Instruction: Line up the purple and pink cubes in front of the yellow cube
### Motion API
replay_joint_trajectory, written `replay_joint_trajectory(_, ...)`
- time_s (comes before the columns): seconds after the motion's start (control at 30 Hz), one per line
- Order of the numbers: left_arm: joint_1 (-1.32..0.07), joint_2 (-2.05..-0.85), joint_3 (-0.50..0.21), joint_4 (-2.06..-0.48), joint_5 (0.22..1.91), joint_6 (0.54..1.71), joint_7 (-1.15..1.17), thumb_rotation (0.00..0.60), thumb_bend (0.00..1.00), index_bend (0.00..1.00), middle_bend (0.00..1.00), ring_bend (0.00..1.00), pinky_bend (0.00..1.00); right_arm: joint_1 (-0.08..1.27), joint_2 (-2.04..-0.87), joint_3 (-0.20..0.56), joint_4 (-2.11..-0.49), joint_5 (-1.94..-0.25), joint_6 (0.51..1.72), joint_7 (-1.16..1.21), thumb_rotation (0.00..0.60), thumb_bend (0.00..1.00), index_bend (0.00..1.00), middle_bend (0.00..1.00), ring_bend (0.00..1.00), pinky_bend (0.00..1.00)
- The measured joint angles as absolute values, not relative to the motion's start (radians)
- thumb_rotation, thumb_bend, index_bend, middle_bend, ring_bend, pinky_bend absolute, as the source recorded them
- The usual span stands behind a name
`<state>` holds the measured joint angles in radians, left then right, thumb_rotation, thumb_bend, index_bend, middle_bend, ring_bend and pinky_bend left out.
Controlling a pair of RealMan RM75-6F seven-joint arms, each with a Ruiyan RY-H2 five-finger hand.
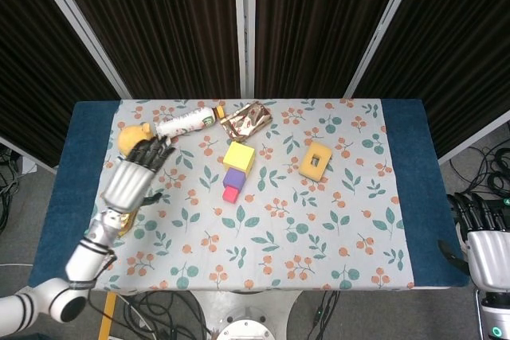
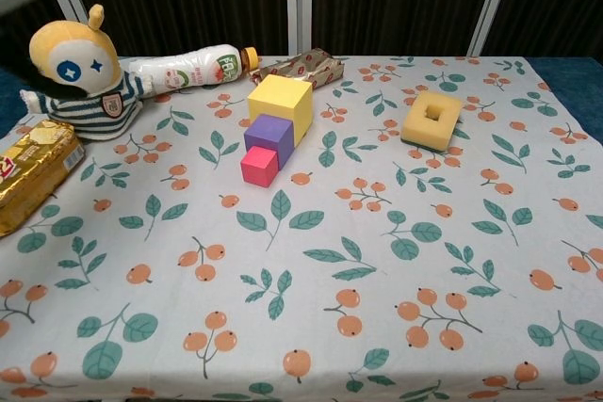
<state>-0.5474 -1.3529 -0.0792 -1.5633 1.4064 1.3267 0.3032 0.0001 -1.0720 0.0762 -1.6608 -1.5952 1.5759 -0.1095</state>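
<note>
The purple cube [image 2: 268, 134] and pink cube [image 2: 259, 166] are lined up touching before the yellow cube [image 2: 280, 105]. Being probably light and rigid, they are best gripped by opposite flat sides. The left hand [image 1: 135, 177] is held spread and empty; the right hand [image 1: 482, 238] seemingly likewise.

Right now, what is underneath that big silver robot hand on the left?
In the head view the left hand covers most of the yellow plush doll and part of the gold snack packet. The hand touches neither of them.

Even, bright overhead light — soft short shadows under the table [image 2: 396, 327] things, no glare; the chest view's top-left corner is smeared with blur.
</note>
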Motion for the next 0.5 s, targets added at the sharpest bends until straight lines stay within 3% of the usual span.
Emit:
replay_joint_trajectory(0.17,-0.418,-1.251,-0.043,-1.565,1.402,1.431,0.176,0.600,0.00,0.16,0.01,0.02,0.14,0.019,-1.087,0.073,-1.637,-1.593,1.550,-0.100,0.600,0.16,0.11,0.11,0.00,0.13)
replay_joint_trajectory(0.5,-0.232,-1.209,0.023,-1.527,1.423,1.576,0.090,0.600,0.00,0.16,0.01,0.02,0.14,0.031,-1.113,0.057,-1.625,-1.593,1.527,-0.101,0.600,0.16,0.11,0.10,0.00,0.12)
